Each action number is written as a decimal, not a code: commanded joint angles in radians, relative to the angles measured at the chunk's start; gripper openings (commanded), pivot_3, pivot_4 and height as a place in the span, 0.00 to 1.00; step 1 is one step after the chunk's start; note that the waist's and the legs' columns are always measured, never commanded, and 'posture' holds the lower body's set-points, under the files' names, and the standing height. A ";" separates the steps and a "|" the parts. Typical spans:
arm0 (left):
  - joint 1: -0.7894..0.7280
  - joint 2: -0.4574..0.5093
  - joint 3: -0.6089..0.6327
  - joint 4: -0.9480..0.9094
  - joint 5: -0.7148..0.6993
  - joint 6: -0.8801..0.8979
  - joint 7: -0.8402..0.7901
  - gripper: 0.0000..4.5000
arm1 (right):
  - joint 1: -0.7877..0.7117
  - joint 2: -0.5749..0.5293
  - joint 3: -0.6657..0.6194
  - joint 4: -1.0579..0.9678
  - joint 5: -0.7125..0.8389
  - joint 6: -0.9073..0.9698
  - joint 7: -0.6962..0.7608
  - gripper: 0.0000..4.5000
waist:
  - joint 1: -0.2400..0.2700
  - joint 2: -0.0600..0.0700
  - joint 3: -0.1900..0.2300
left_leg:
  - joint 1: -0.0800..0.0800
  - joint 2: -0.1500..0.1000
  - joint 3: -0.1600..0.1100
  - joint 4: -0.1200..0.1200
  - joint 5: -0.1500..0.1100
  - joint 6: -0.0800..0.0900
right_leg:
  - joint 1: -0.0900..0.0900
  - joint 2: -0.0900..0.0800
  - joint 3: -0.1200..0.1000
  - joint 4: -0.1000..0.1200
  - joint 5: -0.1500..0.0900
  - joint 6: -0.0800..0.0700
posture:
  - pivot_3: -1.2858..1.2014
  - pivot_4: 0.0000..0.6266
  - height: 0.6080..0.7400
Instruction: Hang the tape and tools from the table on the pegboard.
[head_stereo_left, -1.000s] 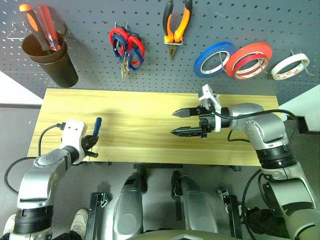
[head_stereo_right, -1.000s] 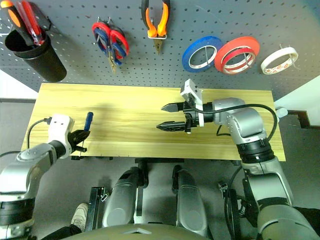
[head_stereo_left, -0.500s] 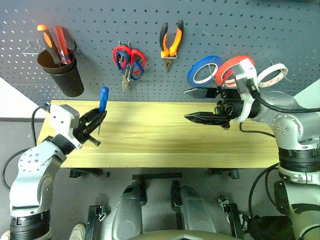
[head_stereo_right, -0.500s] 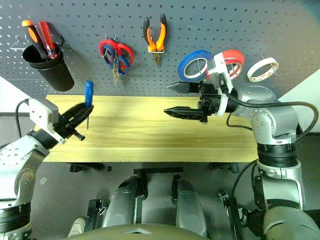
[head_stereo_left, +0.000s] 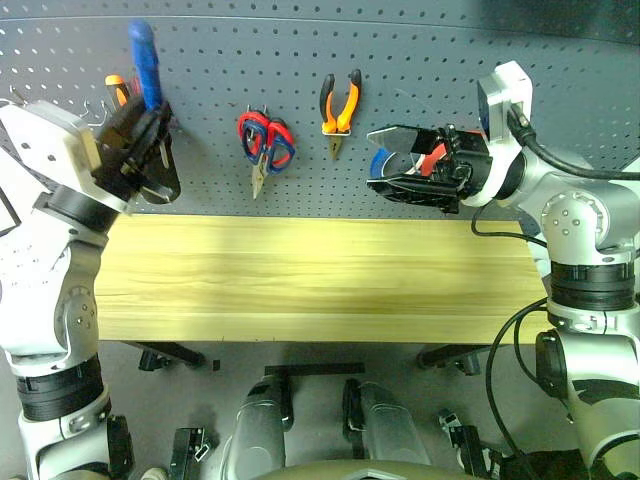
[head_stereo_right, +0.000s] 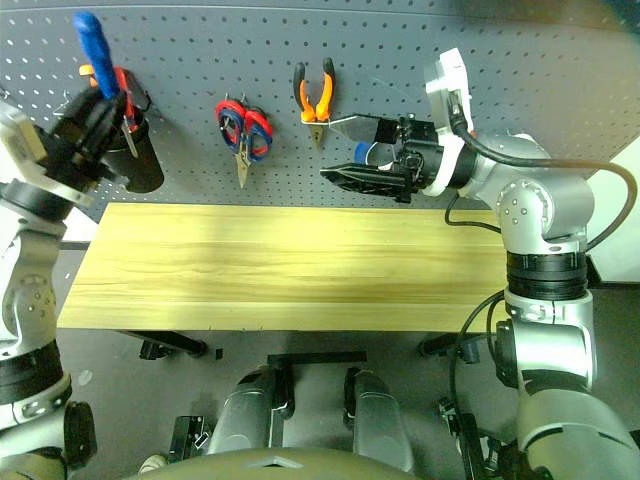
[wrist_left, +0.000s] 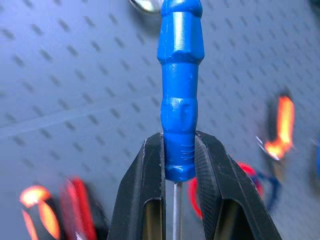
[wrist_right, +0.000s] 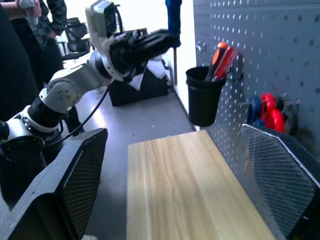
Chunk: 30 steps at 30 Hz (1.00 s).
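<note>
left gripper: clamped on the blue-handled screwdriver, handle up and shaft down between the fingers (the left wrist view shows both pads pinching the lower end of the handle)
what changed: a second ago this gripper held the screwdriver low at the near edge of the table; half a second ago it was midway up; now it is raised in front of the pegboard, just beside the black cup
black cup: hangs on the board and already holds the orange and red screwdrivers
right gripper: jaws spread wide and empty, pointing toward the robot's left; it has also risen from over the tabletop to board height, now in front of the blue roll
already hung: the scissors pair and the pliers sit on their hooks
tape: a second ago the whitish roll hung at the board's right end; now I cannot tell where it is (the right arm covers that stretch)
table top: nothing lies on the wood
meaning for the task: the screwdriver looks like the last item, and the step in hand is lowering it into the cup or onto a hook beside it
</note>
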 joint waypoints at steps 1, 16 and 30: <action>-0.060 0.025 0.022 0.045 0.006 -0.027 0.021 0.11 | -0.051 -0.004 0.005 0.029 -0.028 -0.017 -0.025 1.00 | 0.000 0.000 -0.003 | 0.001 0.000 0.000 0.000 0.000 0.000 | 0.000 0.000 0.000 0.001 0.000 0.000 | 0.53 0.13 0.92; -0.297 0.073 -0.013 0.515 0.095 -0.239 -0.030 0.11 | -0.098 0.030 0.049 0.126 -0.126 -0.098 -0.057 1.00 | -0.001 0.000 -0.019 | 0.002 0.000 0.003 0.003 0.003 0.000 | -0.001 0.001 0.003 0.010 -0.001 0.000 | 0.52 0.14 0.92; -0.214 0.042 -0.030 0.558 0.110 -0.139 0.042 0.32 | -0.074 0.017 0.064 0.111 -0.195 -0.145 -0.062 1.00 | -0.002 0.001 -0.021 | 0.003 0.001 0.004 0.005 0.004 -0.002 | -0.002 0.001 0.005 0.012 -0.001 0.001 | 0.52 0.15 0.92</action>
